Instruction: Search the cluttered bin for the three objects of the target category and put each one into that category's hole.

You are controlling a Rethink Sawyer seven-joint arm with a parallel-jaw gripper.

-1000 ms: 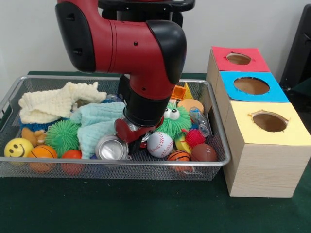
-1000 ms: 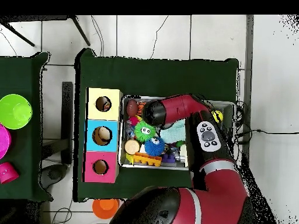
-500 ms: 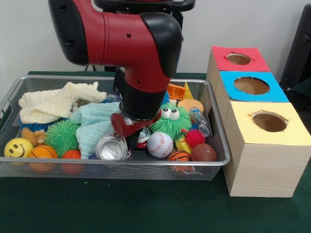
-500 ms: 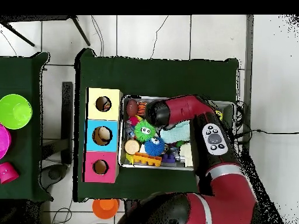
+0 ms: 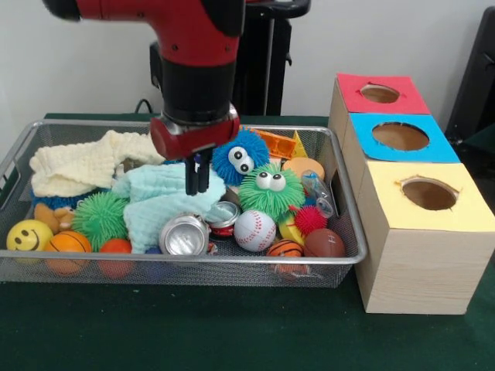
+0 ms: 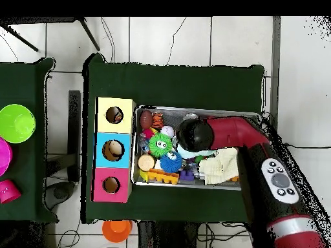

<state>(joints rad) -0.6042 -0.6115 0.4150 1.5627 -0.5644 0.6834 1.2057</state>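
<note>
Dark green cloth covers the table (image 5: 232,332), on which a wire mesh bin (image 5: 340,255) is set beside a wooden box with three holes: red hole (image 5: 380,93), blue hole (image 5: 400,136) and yellow hole (image 5: 428,193). The gripper (image 5: 197,188) is held above the bin's middle, its two thin fingers (image 5: 191,174) pressed together with nothing seen between them, just over a pale teal cloth (image 5: 158,202). The target category is not stated; likely candidates are judged to be the crushed cans, one can (image 5: 184,234) lying just below the gripper at the bin's front with a second can (image 5: 225,216) touching it on its right. Balls are also scattered about, among them a baseball (image 5: 254,229) and a small basketball (image 5: 68,242), and two fuzzy toys with eyes, green fuzzy toy (image 5: 271,190) and blue fuzzy toy (image 5: 240,156). For a good pick, the fingers should be opened before descent, centred over one can's narrow side, and the cloth's edge kept clear. No brand, label or writing can be read on anything.
</note>
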